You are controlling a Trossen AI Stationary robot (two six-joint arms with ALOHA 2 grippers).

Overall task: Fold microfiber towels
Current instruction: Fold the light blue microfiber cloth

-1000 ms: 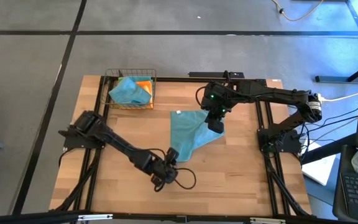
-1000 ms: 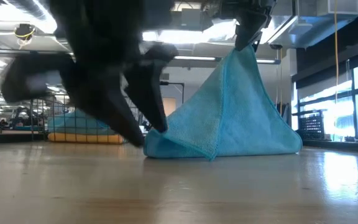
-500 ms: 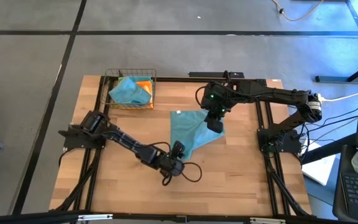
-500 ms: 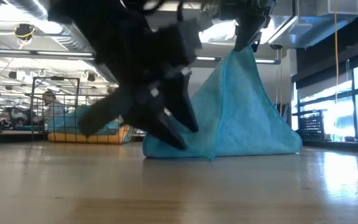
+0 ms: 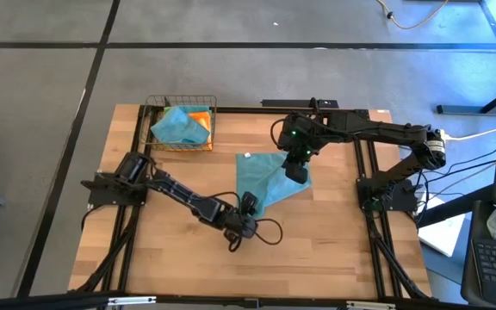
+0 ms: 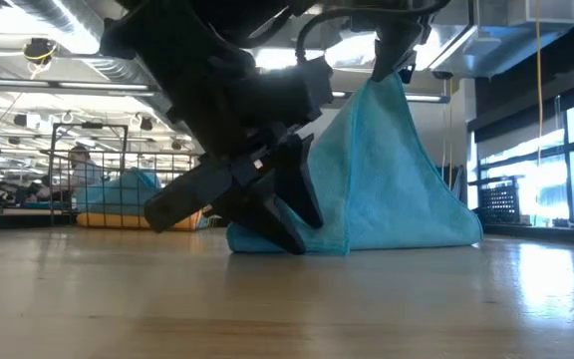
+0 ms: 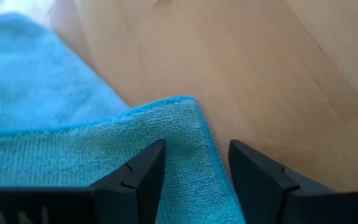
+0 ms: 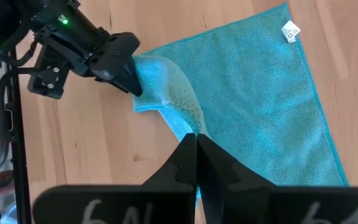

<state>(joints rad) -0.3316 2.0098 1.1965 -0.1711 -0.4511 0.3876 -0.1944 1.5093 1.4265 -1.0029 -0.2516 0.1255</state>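
Observation:
A teal microfiber towel [image 5: 261, 179] lies mid-table, with part of it drawn up into a tent [image 6: 387, 179]. My right gripper [image 5: 295, 172] is shut on its peak. The towel's lower edge [image 6: 407, 239] rests on the wood, and a white tag [image 8: 289, 29] marks its far corner. My left gripper [image 7: 194, 149] is open and low at the towel's near corner [image 7: 188, 109], one finger over the cloth and one over bare wood. In the low view my left gripper [image 6: 287, 214] stands in front of that corner. My right gripper pinches the towel's raised peak [image 8: 188, 124] between its two shut fingers, slanting down from above. The fingers hide whether that part is a corner or an edge. The cloth hangs below them, spread out to the part lying on the table. My left gripper straddles the near corner's edge [image 7: 204, 134]; I cannot tell whether it touches the cloth.
A wire basket [image 5: 182, 125] at the far left of the table holds a teal towel and an orange towel. Black frame rails [image 5: 136, 172] run along both sides. Bare wood [image 5: 334, 241] lies near the front edge.
My left gripper has gone toward the table's right and far edges and a little down, coming to the towel's near corner, its fingers still apart. My right gripper has kept the towel's peak raised, and the tent shape is the same.

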